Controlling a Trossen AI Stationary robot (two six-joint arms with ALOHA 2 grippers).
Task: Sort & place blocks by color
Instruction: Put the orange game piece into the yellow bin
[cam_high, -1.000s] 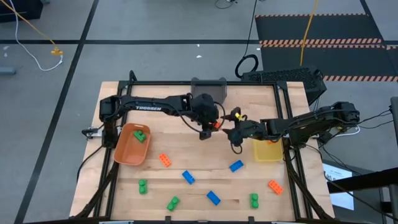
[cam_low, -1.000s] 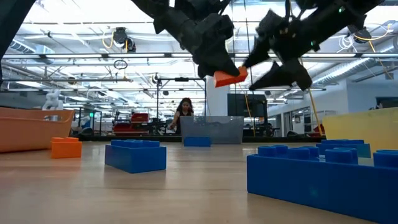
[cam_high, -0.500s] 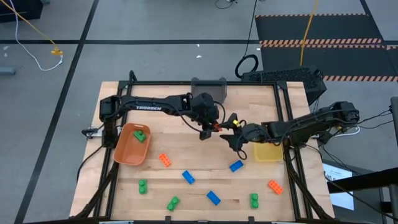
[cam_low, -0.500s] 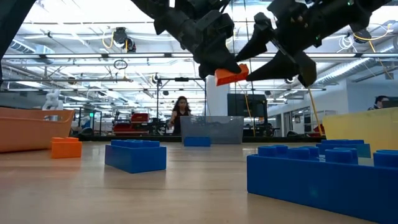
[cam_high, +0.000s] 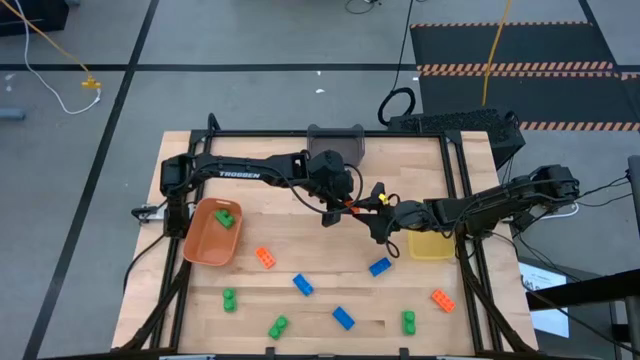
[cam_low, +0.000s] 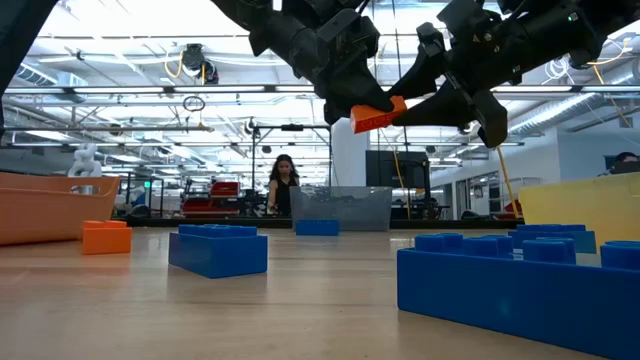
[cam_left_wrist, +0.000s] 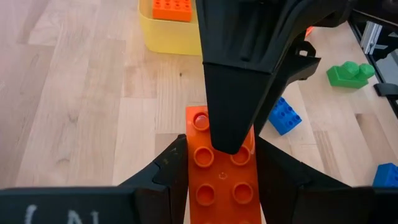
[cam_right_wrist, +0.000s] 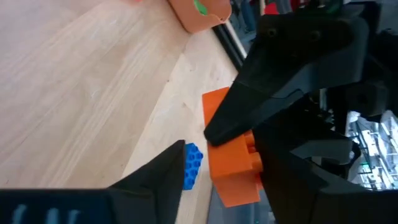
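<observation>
Mid-air handover above the bench, beside the yellow bin (cam_high: 431, 243). Left tool (cam_high: 336, 207) grips the orange block (cam_low: 378, 114). Right tool (cam_high: 372, 206), wide a second ago, has narrowed onto the block's free end. Judgement: transfer under way, with the yellow bin the likely destination.

Pale wooden table top (cam_high: 300, 250): smooth, matt, visible grain. Orange block (cam_left_wrist: 221, 163): glossy moulded plastic, round studs. Left gripper (cam_left_wrist: 221, 180) fingers (cam_left_wrist: 166, 177): matt black plastic. Yellow bin (cam_left_wrist: 163, 34): smooth plastic, slight sheen. Blue block (cam_low: 217, 248): glossy studded plastic. Orange bin (cam_high: 205, 240): smooth plastic.
</observation>
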